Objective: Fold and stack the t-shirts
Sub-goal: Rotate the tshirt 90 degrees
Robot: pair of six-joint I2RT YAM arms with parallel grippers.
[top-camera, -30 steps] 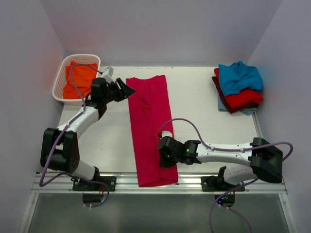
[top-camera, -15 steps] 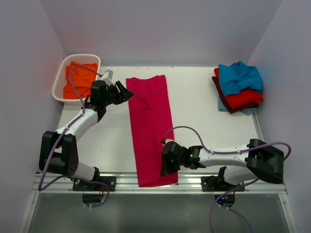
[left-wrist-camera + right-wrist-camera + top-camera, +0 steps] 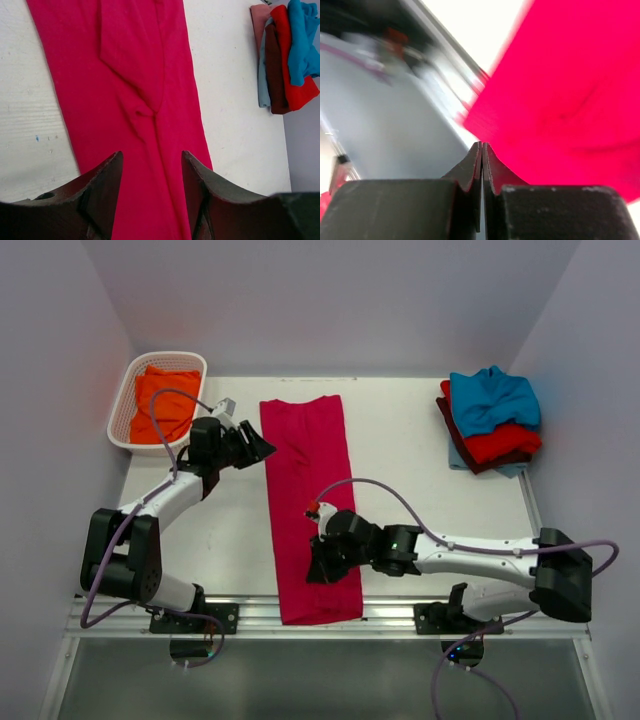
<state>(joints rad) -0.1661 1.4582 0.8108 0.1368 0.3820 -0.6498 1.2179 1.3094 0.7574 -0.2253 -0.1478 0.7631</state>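
A crimson-pink shirt (image 3: 303,480) lies on the white counter (image 3: 430,490) as a long narrow strip, running from the far side down to the near edge, roughly midway between the two arms. In the left wrist view a folded-in sleeve (image 3: 131,65) forms a pointed flap on top of the strip. The left arm (image 3: 165,495) reaches toward the far part of the strip, and the left jaws sit at its left edge, parted and gripping nothing, with pink cloth showing in the gap between the fingers (image 3: 100,195). Whether they touch the cloth cannot be told. The right arm (image 3: 470,552) stretches across from the right, with the right jaws over the near part of the strip. They are clenched tight, the fingertips (image 3: 476,160) pressed against each other. The right wrist view is blurred, but no cloth is pinched; pink fabric fills its right side. An orange shirt (image 3: 165,405) lies in the white basket (image 3: 120,415) at the far left corner. At the far right, well apart from the strip, is a stack of shirts: a teal-blue shirt (image 3: 490,398) on top, a red shirt (image 3: 505,445) under it, a maroon shirt (image 3: 450,422) lower down, and a pale blue layer (image 3: 458,460) at the bottom.
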